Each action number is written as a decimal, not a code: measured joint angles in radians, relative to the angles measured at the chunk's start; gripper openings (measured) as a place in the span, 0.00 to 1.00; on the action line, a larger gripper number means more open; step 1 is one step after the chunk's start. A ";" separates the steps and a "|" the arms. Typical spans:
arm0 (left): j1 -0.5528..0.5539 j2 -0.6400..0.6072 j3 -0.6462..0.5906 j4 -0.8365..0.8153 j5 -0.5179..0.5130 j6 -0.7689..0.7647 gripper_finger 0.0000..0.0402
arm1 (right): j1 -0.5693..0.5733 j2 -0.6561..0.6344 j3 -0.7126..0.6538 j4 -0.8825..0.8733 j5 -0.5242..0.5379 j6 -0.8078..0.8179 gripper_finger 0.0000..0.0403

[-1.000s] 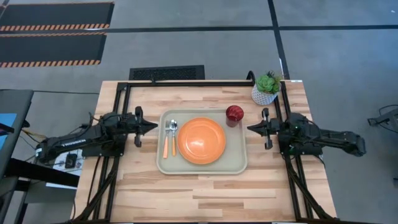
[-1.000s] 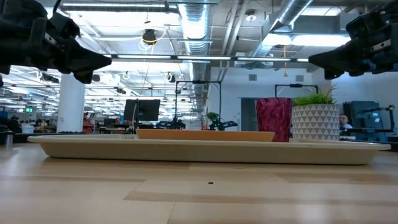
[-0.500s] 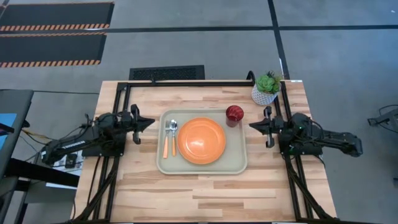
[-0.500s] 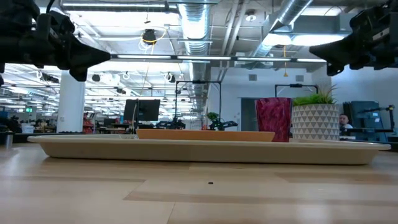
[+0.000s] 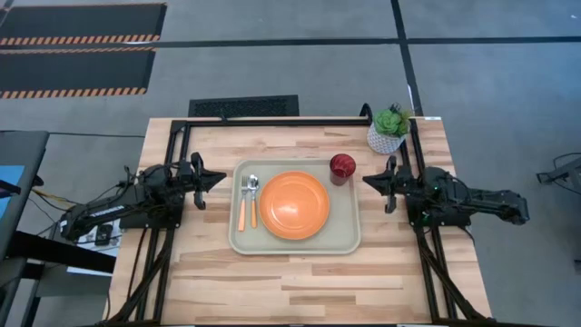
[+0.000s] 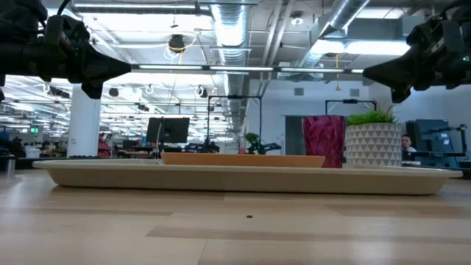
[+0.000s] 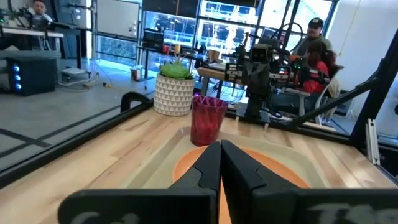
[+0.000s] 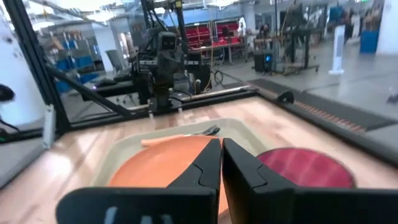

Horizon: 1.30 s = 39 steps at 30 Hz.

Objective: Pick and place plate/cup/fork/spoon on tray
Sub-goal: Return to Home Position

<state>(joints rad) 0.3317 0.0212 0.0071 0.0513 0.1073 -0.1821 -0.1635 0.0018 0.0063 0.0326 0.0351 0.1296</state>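
Plant pot [image 5: 388, 136] just beside tray [image 5: 349, 242]

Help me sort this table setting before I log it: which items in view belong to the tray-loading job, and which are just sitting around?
Part of the job:
tray
plate, on the tray
cup, at a tray corner
fork and spoon, side by side on the tray beside the plate

Just lying about:
potted plant, on the table off the tray
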 joint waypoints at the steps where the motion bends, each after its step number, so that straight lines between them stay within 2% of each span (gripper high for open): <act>1: 0.000 0.000 0.000 0.000 -0.001 0.005 0.00 | 0.000 0.003 0.000 0.000 -0.004 0.028 0.09; 39: 0.000 0.000 0.000 0.000 -0.004 -0.003 0.00 | 0.000 0.011 0.000 -0.010 -0.009 0.055 0.10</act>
<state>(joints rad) 0.3317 0.0212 0.0067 0.0513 0.1036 -0.1848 -0.1635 0.0132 0.0063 0.0231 0.0261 0.1844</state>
